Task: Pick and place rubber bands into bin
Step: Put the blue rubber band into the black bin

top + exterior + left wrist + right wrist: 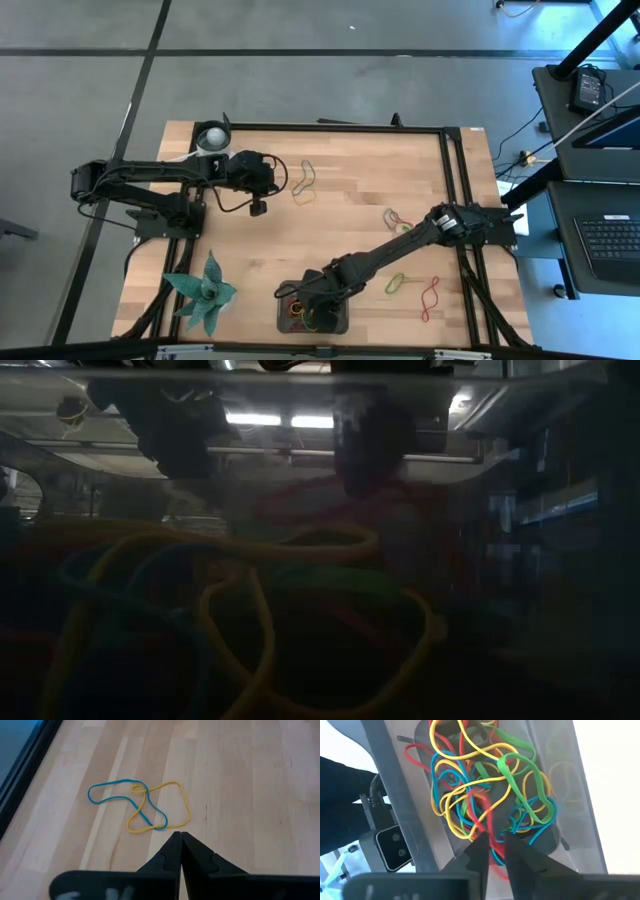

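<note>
The bin (283, 322), a dark grey tray at the table's near edge, holds a tangle of rubber bands (485, 780) in yellow, green, blue and red. My right gripper (495, 845) points down into it, its fingers a small gap apart. A blurred red band (492, 827) runs through that gap. My left gripper (180, 836) is shut and hovers at the far left, just short of a blue and a yellow band (142, 805) that lie linked on the wood. More loose bands (397, 218) lie flat on the table's right half. My right gripper comes at the bin's pile from above. The red band (490, 837) passes between its fingertips, but I cannot tell whether either finger touches it. The band's far part lies among the others in the bin.
A white round cup (212, 138) stands at the far left corner, and a teal plant (205, 292) sits at the near left. A green band (396, 284) and a red band (431, 298) lie right of the bin. A black frame (455, 180) edges the table.
</note>
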You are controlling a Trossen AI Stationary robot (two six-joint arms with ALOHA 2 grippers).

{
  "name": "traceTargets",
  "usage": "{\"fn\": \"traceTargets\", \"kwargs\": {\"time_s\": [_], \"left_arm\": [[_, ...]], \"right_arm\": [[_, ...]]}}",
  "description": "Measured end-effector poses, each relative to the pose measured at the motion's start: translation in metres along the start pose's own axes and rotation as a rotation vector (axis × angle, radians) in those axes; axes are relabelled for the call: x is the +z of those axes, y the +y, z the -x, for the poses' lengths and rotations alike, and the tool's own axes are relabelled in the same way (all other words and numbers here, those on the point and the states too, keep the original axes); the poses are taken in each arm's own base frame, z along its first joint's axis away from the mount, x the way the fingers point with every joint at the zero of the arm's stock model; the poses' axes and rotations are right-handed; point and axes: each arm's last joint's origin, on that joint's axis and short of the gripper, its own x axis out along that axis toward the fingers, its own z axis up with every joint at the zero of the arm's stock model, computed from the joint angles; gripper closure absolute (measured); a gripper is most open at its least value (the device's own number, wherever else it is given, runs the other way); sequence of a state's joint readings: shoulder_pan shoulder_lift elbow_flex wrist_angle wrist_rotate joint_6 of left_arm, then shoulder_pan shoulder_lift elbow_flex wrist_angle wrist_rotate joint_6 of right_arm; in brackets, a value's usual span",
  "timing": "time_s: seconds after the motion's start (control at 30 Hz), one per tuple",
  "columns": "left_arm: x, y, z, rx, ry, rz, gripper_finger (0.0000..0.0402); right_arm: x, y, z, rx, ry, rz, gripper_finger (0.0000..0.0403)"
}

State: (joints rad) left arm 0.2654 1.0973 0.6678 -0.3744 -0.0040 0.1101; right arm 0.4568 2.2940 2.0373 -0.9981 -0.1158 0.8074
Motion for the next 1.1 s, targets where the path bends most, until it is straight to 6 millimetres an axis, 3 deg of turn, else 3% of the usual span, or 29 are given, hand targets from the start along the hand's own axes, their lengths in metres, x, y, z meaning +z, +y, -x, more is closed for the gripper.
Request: {"fn": "traceTargets", "kwargs": {"time_s": [0.13,0.3,0.5,0.67,0.83,0.97,1.1], "left_arm": [[0.000,0.000,0.000,0.000,0.000,0.001,0.0398],[0.000,0.000,0.000,0.000,-0.001,0.002,0.0398],[0.000,0.000,0.000,0.001,-0.005,0.002,0.0398],[0.000,0.000,0.000,0.001,-0.005,0.003,0.0398],[0.001,0.000,0.000,0.001,-0.008,0.018,0.0398],[0.001,0.000,0.000,0.002,-0.012,0.018,0.0398],[0.001,0.000,0.000,0.002,-0.013,0.018,0.0398]], "right_arm": [[-0.001,-0.001,0.001,-0.011,0.011,0.007,0.0306],[-0.007,-0.007,0.017,-0.097,0.005,0.000,0.0282],[-0.010,-0.010,0.050,-0.228,-0.135,0.030,0.0290],[-0.020,-0.016,0.073,-0.365,-0.193,0.046,0.0324],[-0.046,-0.032,0.086,-0.463,-0.250,-0.008,0.0391],[-0.079,-0.051,0.098,-0.393,-0.325,-0.091,0.0390],[-0.115,-0.085,0.105,-0.308,-0.380,-0.198,0.0392]]}}
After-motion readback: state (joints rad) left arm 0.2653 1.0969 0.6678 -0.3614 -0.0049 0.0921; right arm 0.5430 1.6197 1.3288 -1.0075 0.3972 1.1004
